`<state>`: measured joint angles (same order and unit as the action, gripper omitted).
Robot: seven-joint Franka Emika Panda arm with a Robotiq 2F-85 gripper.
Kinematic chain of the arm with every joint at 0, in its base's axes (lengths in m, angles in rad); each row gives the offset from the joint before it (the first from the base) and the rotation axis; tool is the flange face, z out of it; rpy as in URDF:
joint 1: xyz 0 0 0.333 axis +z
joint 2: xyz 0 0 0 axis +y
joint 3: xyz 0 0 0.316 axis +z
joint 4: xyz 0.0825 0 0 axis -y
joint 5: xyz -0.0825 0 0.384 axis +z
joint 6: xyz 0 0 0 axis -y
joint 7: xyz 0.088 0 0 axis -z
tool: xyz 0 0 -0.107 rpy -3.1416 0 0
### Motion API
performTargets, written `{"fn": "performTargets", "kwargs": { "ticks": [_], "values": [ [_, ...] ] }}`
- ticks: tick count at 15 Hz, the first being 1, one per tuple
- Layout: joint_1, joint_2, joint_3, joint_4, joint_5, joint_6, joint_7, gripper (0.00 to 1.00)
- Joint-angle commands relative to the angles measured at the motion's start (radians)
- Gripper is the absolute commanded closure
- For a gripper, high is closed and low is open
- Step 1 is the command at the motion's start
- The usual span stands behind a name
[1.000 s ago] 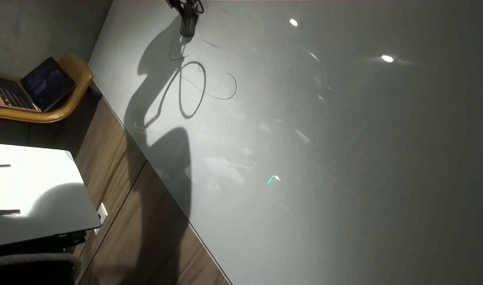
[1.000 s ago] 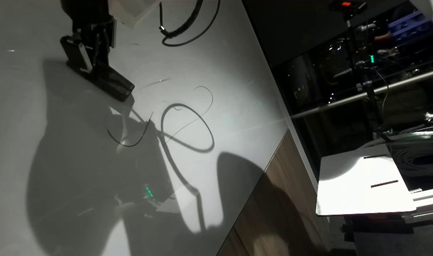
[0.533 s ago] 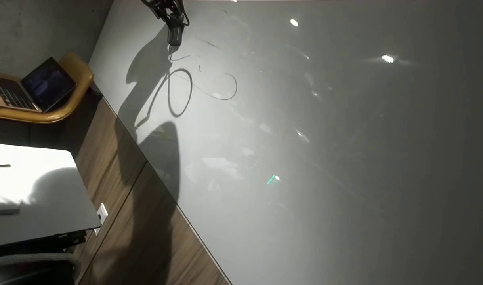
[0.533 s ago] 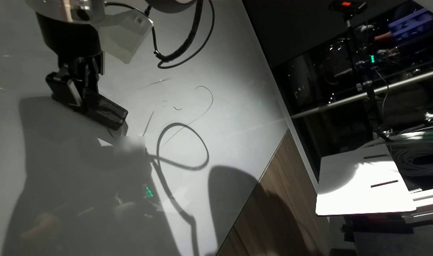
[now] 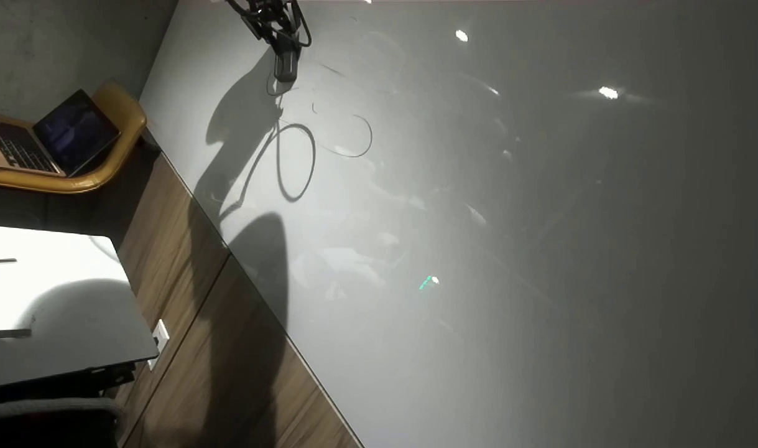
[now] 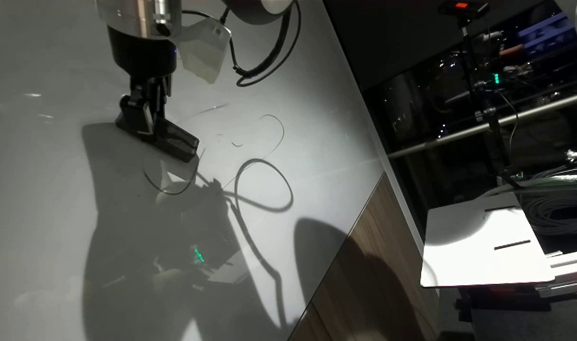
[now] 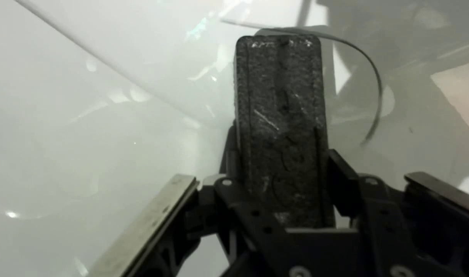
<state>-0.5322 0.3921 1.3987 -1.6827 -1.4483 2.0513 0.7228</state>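
Gripper (image 7: 286, 169), one: fingers (image 7: 344, 188) brought together as far as the dark block (image 7: 282, 96) between them allows; firmly held, to judge by the wrist view.

Dark block, one, in the grip: oblong, felt-like face showing, reaching out past the fingers; close to a pale glossy surface (image 5: 540, 311) in both exterior views. Contact with the surface cannot be made out.

Change: the gripper and block have just shifted downward, nearer to a long stroke (image 6: 282, 135) in an exterior view. The hold is unaltered, and so is the long stroke. For the work in hand, this reads as repositioning: block secure, marks intact.

Curved stroke (image 7: 378, 84), one: thin, dark; passes just beyond the block's far end and curls along one long side.

Further marks: short arc (image 6: 236, 145) and faint streak (image 6: 212, 109), near the block, apart from it.

Arm (image 6: 141, 52): enters from the top edge in both exterior views, with a looped cable (image 6: 273, 54); its shadow (image 5: 242, 112) lies over the surface.

Periphery: wood panel (image 5: 167, 230) along the surface's edge; laptop (image 5: 74, 137) on a yellow chair (image 5: 80, 185); white panel (image 6: 482, 260); coiled cables (image 6: 558, 215) beside it.
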Motion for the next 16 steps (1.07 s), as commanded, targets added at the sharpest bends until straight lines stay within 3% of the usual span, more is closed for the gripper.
{"fn": "performTargets", "kwargs": {
  "ticks": [1, 5, 11, 15, 16],
  "values": [
    [-0.236, -0.088, 0.068, -0.074, -0.002, 0.078, 0.007, 0.71],
    [-0.461, -0.126, 0.222, -0.128, -0.003, 0.072, 0.038, 0.71],
    [-0.767, -0.034, 0.485, -0.196, -0.054, -0.012, 0.102, 0.71],
    [-0.950, 0.063, 0.617, -0.259, -0.088, -0.073, 0.127, 0.71],
    [-0.937, 0.131, 0.616, -0.271, -0.134, -0.127, 0.132, 0.71]
  ]
}}
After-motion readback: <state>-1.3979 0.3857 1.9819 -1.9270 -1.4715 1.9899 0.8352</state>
